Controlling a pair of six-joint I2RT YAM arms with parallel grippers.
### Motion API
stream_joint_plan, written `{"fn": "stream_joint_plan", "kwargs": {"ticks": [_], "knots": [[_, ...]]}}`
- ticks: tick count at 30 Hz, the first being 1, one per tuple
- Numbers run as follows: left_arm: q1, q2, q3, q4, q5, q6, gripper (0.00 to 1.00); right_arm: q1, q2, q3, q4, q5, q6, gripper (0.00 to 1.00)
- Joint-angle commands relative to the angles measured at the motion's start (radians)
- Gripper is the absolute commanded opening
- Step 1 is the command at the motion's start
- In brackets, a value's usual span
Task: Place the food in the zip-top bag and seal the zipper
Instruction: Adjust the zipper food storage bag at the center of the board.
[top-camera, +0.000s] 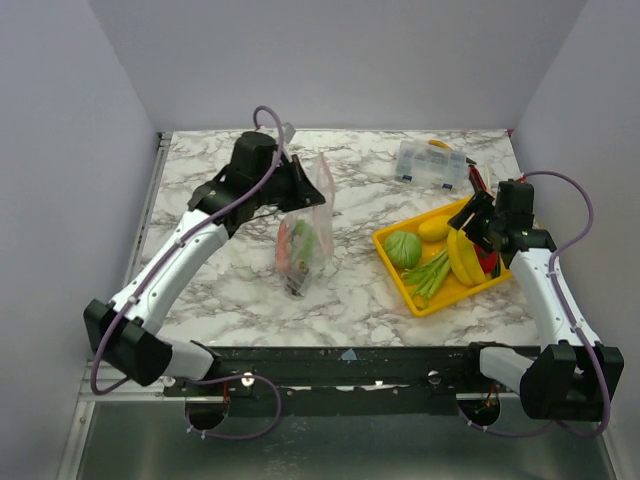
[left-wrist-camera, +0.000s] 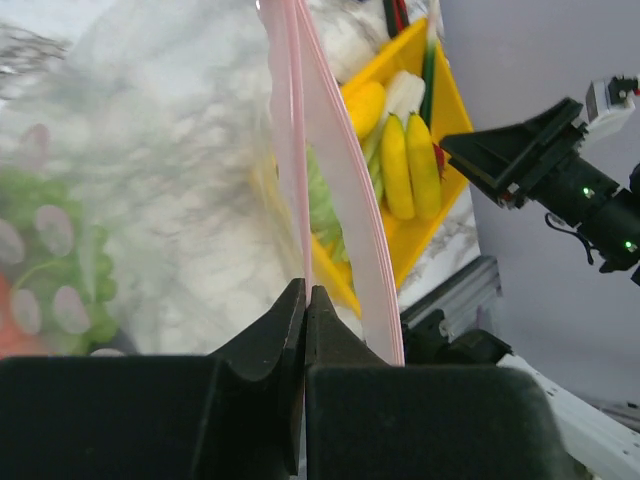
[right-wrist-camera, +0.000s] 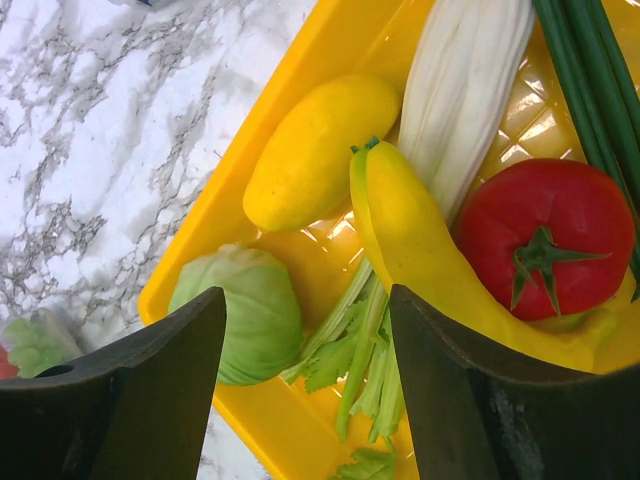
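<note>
- The left hand (left-wrist-camera: 305, 296) is seen pressed together, pinching the narrow pale pink zipper strip (left-wrist-camera: 288, 150) at the mouth of the clear crinkly plastic zip-top bag (top-camera: 318, 215).
- The bag is held upright by its top edge, left of centre on the white marble-patterned counter (top-camera: 220, 290). Its lower end is seen touching the counter.
- Through the film a green piece (left-wrist-camera: 40, 250) and a red piece (left-wrist-camera: 12, 300) are seen inside the bag. Their kind cannot be told.
- In the left wrist view two pink edges of the strip are seen parting away from the pinch.
- The right hand (right-wrist-camera: 307, 300) is held spread above the yellow plastic tray (right-wrist-camera: 200, 260), gripping nothing.
- The tray is set on the right part of the counter, well apart from the bag.
- The following are noted in the tray:
  - a round green cabbage-like piece (right-wrist-camera: 245, 310)
  - an oval yellow fruit (right-wrist-camera: 310, 150)
  - yellow curved bananas (top-camera: 462, 258)
  - a round red tomato-like fruit (right-wrist-camera: 545, 235) with a green stem
  - a white ribbed vegetable (right-wrist-camera: 465, 90)
  - leafy green stalks (right-wrist-camera: 360, 380)
- In the right wrist view the green piece is seen beside one finger and a banana beside the other.
- A rigid clear compartment box (top-camera: 432, 163) is seen near the far edge of the counter, beyond the tray.
</note>
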Motion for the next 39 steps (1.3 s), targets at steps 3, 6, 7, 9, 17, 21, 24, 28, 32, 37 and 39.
{"fn": "stream_joint_plan", "kwargs": {"ticks": [3,6,7,9,17,21,24,28,32,37,39], "knots": [[-0.138,0.212,0.122,0.087,0.072,-0.160,0.00,0.000,0.011,0.042,-0.023,0.001,-0.037,0.70],[-0.142,0.260,0.130,0.088,0.076,-0.179,0.00,0.000,-0.011,0.022,-0.018,0.012,-0.040,0.70],[-0.141,0.269,0.126,0.093,0.082,-0.185,0.00,0.000,-0.015,0.017,-0.015,0.006,-0.047,0.70],[-0.141,0.288,0.119,0.108,0.112,-0.203,0.00,-0.001,-0.013,0.013,-0.013,-0.020,-0.055,0.70],[-0.135,0.243,0.079,0.071,0.138,-0.158,0.00,-0.001,0.000,0.041,-0.042,-0.086,-0.098,0.69],[-0.088,0.149,0.068,0.017,0.128,-0.094,0.00,0.001,0.004,0.042,-0.049,-0.103,-0.118,0.70],[-0.025,0.110,0.091,-0.057,0.152,-0.032,0.00,0.001,0.008,0.047,-0.048,-0.124,-0.126,0.77],[0.051,0.031,0.065,-0.125,0.085,0.062,0.00,0.000,0.007,0.067,-0.058,-0.145,-0.133,0.79],[0.106,-0.024,-0.010,-0.202,-0.033,0.180,0.00,0.001,0.002,0.076,-0.057,-0.172,-0.136,0.78],[0.197,-0.157,-0.222,-0.218,-0.281,0.257,0.00,0.000,-0.014,0.065,-0.053,-0.192,-0.137,0.78],[0.223,-0.211,-0.289,-0.216,-0.389,0.254,0.00,0.001,-0.019,0.053,-0.042,-0.209,-0.132,0.78]]}}
